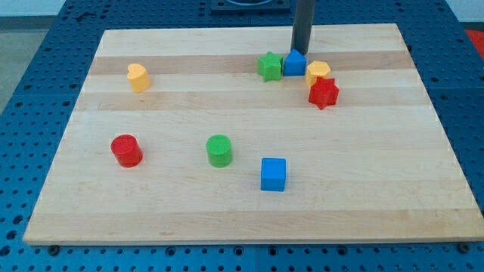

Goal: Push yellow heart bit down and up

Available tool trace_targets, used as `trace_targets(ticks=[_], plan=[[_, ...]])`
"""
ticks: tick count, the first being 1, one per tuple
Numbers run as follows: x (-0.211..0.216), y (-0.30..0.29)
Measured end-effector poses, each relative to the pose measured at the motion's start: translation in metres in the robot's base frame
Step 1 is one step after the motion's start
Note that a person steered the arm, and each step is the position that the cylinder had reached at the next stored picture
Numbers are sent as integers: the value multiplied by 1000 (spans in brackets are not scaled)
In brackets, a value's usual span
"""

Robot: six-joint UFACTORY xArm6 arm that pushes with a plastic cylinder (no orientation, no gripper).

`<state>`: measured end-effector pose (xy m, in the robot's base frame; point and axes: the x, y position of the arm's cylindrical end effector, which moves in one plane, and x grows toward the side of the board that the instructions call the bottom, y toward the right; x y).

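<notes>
The yellow heart (138,77) lies at the upper left of the wooden board (249,211), on its own. My tip (300,49) is far from it, at the view's top centre-right. The tip stands just behind a blue block with a pointed top (294,63), touching it or nearly so. The rod's very end is partly hidden by that block.
A green star (268,66) sits to the left of the blue pointed block. A second yellow block (318,72) and a red star (324,93) are to its right. A red cylinder (126,150), a green cylinder (219,150) and a blue cube (273,174) lie lower down.
</notes>
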<state>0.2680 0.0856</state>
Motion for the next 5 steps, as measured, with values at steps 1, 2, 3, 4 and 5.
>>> trace_targets(ticks=[1,2,3,4,5], plan=[[4,-3],[8,-5],[8,-5],[-14,-11],[-25,-51]])
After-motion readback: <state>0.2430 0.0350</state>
